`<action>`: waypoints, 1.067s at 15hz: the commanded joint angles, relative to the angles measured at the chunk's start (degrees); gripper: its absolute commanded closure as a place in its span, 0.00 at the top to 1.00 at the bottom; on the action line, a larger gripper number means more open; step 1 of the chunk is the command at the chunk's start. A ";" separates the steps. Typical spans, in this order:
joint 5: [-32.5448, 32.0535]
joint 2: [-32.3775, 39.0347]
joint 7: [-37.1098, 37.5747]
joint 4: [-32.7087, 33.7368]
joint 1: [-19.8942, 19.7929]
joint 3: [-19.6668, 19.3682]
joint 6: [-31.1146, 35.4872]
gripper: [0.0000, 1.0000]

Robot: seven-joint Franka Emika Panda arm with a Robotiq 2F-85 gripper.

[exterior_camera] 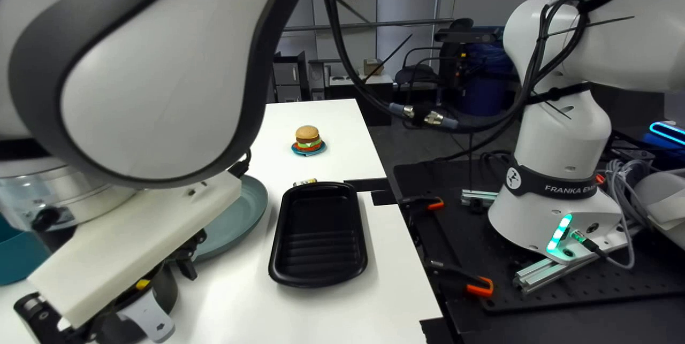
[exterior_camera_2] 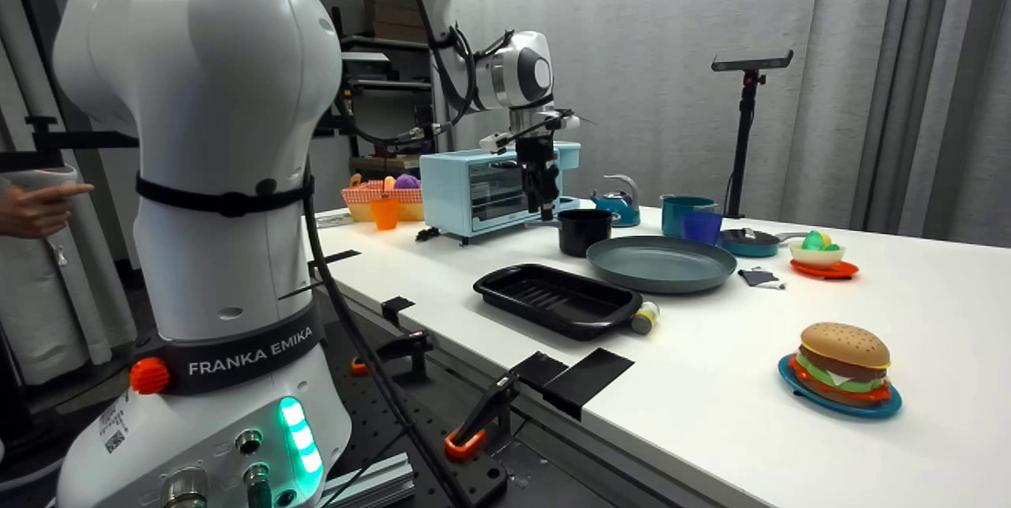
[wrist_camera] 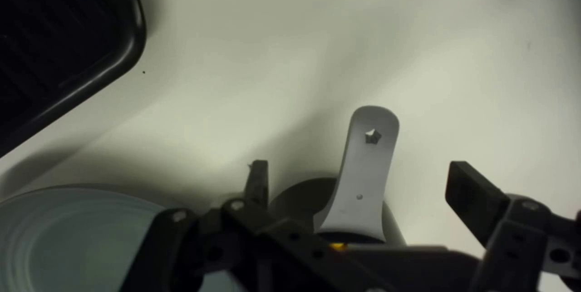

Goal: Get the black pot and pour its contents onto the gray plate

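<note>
While the wrist view's parted jaws partly hide the black pot [wrist_camera: 305, 201], its yellow contents [wrist_camera: 338, 246] barely show.

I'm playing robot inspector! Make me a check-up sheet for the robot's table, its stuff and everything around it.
Surface: white table, black tape at its edge
Black pot: upright on the table, yellow piece inside
Gray plate: beside the pot; nothing seen on it
Clutter: black tray, toy burger, blue cup, teal kettle
Gripper: jaws open; in the wrist view the pot's gray handle shows between them
Cables: black cable hangs in a loop from the arm
Surroundings: gray curtain; a person's pointing hand
</note>
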 commanded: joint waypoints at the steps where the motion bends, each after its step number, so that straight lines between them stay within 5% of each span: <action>1: -1.28 2.35 3.16 2.46 1.58 -1.30 0.30 1.00; 4: -1.16 3.40 4.00 3.25 1.88 -1.63 0.10 1.00; 6: -1.18 3.90 4.30 3.59 2.09 -1.84 -0.03 0.83; 8: -1.11 4.27 4.56 3.84 2.16 -2.06 -0.14 0.78; 9: -1.23 4.42 4.78 3.97 2.27 -2.25 -0.23 0.60; 16: -1.80 4.36 4.75 4.23 2.78 -3.00 -1.06 0.06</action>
